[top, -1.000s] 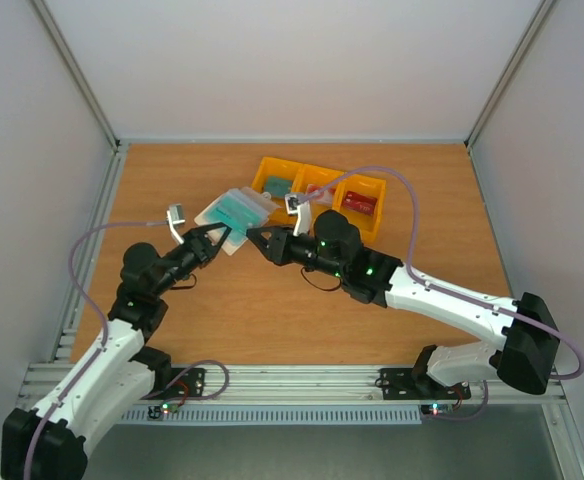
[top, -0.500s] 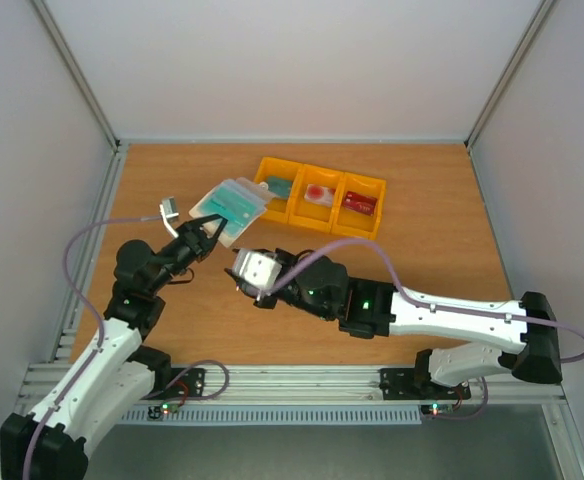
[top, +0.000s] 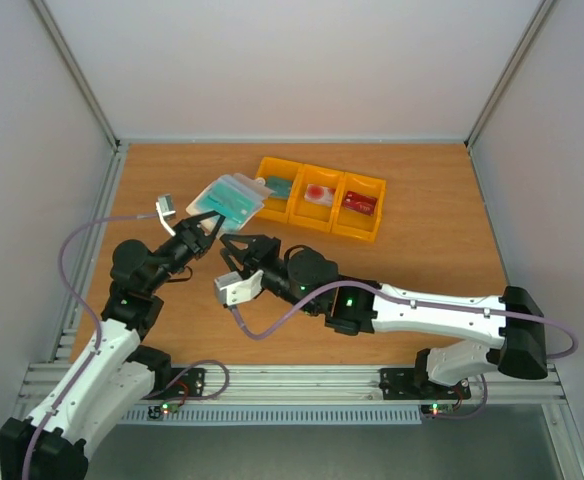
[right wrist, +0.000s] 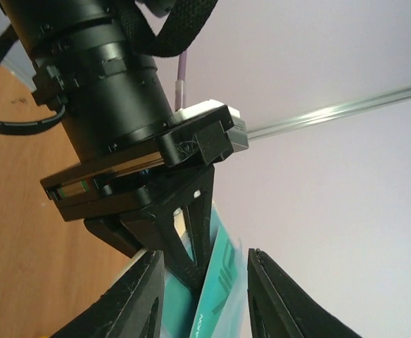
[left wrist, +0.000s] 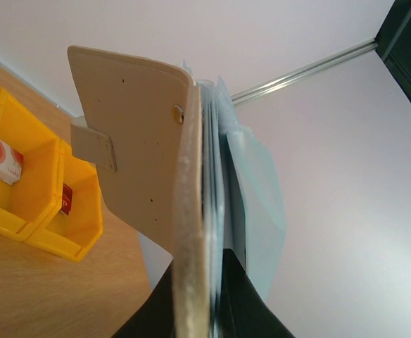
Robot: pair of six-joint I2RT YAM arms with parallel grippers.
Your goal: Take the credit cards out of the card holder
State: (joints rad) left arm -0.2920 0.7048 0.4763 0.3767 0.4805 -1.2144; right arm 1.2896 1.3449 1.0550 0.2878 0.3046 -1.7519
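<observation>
left gripper (top: 204,222) pinches card holder (top: 230,197) aloft beside yellow tray (top: 358,227), right gripper (top: 244,243) jaws spread near teal card (right wrist: 216,282); risk: an off-edge close twists the holder loose.

A wooden surface (top: 442,235) is enclosed left, right and far by plain white walls (top: 292,70); a metal rail (top: 302,377) is fixed along its near edge.

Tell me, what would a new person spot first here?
Probably the cream card holder, held up left of the middle by the left tool, with a teal card showing inside. The right tool is open close beside it. Behind, a yellow tray has a card in each compartment.
</observation>
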